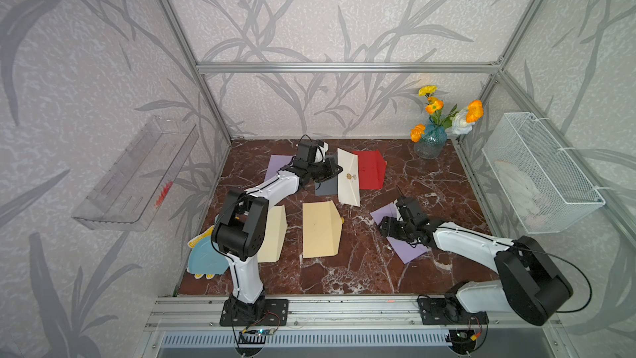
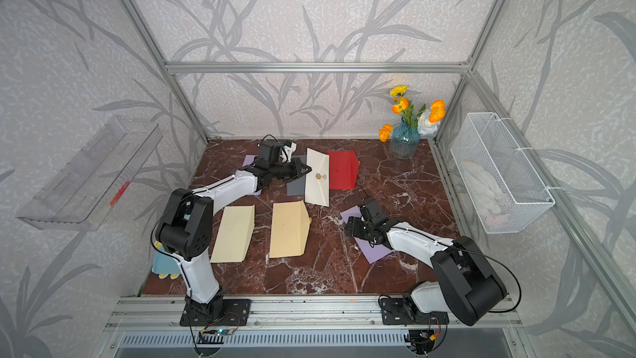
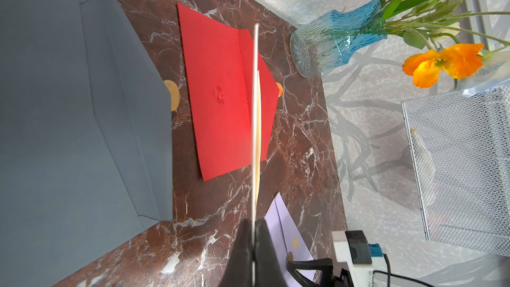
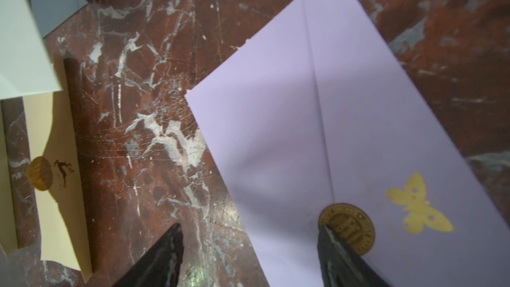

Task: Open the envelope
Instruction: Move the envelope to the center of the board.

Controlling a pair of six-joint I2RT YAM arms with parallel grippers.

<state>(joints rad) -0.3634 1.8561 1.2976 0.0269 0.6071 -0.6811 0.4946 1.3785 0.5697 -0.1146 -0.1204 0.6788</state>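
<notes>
A white envelope (image 1: 348, 180) with a gold seal (image 1: 350, 176) on its shut flap is lifted off the marble table at the back middle. My left gripper (image 1: 339, 169) is shut on its left edge. The left wrist view shows that envelope (image 3: 255, 122) edge-on, clamped in the left gripper (image 3: 253, 225). Nearer the front right, my right gripper (image 1: 387, 227) stands open low over a lilac envelope (image 1: 409, 251). In the right wrist view one of its fingertips (image 4: 328, 234) touches the gold seal (image 4: 350, 226) of the lilac envelope (image 4: 317, 122), and the other is over bare marble.
A red envelope (image 1: 370, 170) and a grey one (image 1: 326, 185) lie beside the white one, and another lilac one (image 1: 277, 163) lies under the left arm. Two tan envelopes (image 1: 320, 230) lie mid-table. A flower vase (image 1: 430, 142) stands back right, near a wire basket (image 1: 540, 173).
</notes>
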